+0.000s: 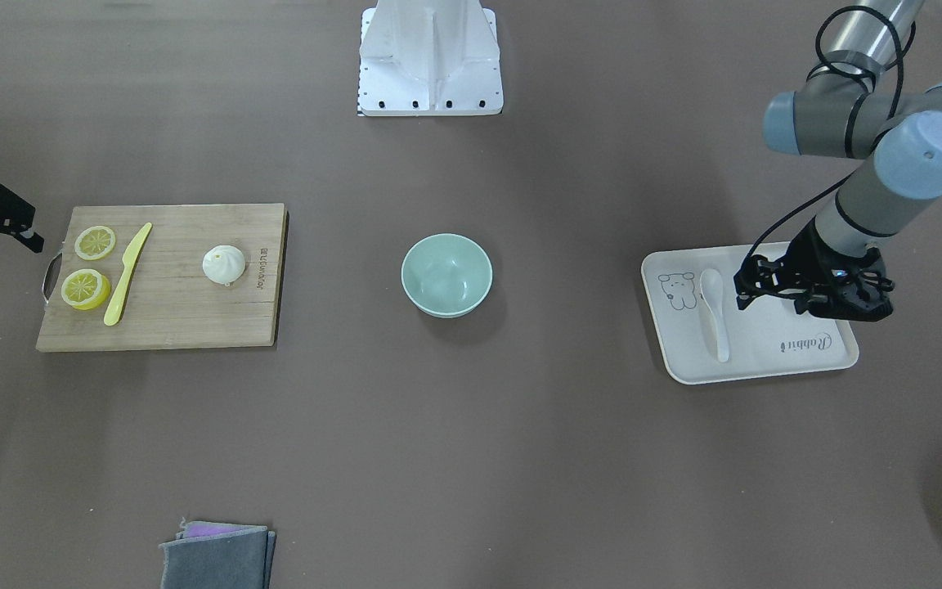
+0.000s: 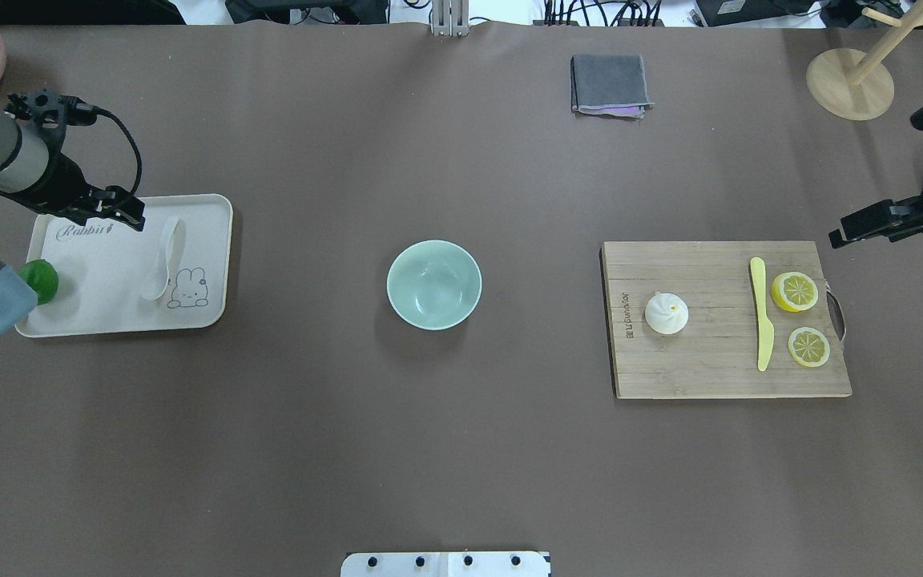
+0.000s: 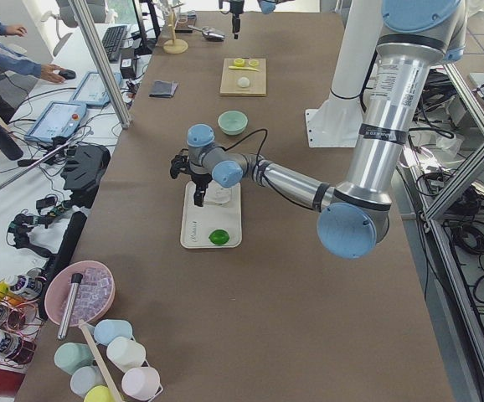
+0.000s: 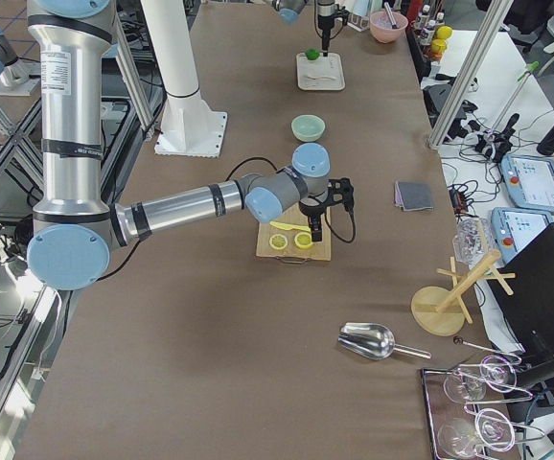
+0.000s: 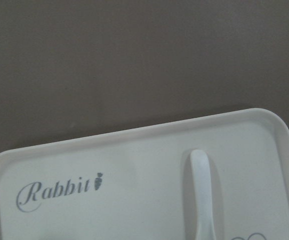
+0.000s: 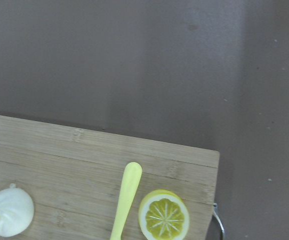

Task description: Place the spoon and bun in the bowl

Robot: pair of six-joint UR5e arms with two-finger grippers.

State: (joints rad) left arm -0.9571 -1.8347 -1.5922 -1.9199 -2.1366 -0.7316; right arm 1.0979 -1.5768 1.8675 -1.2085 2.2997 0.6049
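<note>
One spoon (image 2: 163,256) lies on the tray (image 2: 109,276), its handle pointing away from the robot; whether the left gripper (image 2: 130,217) or the right gripper (image 2: 844,236) is parted, I cannot tell.

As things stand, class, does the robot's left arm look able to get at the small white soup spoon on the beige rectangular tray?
Probably yes. The left gripper hovers over the tray just beside the spoon, which lies uncovered with nothing between them.
</note>
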